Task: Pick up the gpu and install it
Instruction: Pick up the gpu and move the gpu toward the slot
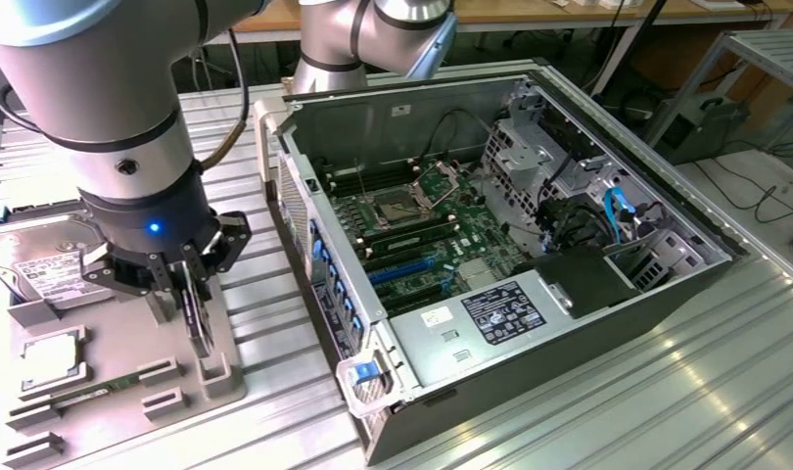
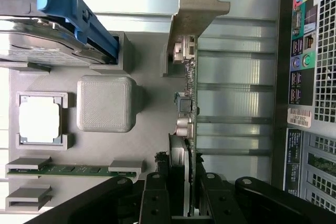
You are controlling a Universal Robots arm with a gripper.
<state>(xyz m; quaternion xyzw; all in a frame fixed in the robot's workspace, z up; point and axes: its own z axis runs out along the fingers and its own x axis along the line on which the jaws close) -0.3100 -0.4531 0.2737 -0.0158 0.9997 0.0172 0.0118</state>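
1. The gripper [image 2: 184, 195] has its 2 fingers [image 2: 156, 203] drawn in to a narrow gap, 1 on each face of the gpu [image 2: 192, 103]. As far as I can judge, they are pinching it.
2. The gpu [image 1: 204, 328] hangs on edge straight below the hand, held up clear of the grey tray [image 1: 122, 343]. Its long axis runs crosswise to the squeeze, out to the silver bracket [image 2: 197, 3] at the end furthest from the hand.
3. Further off, on the side the card's bare green face looks toward, the open computer case [image 1: 606, 343] lies well apart, with its motherboard [image 1: 416, 264] facing up.

Silver-grey arm [image 1: 103, 108], blue light [image 1: 154, 228], black pincer [image 1: 188, 315]
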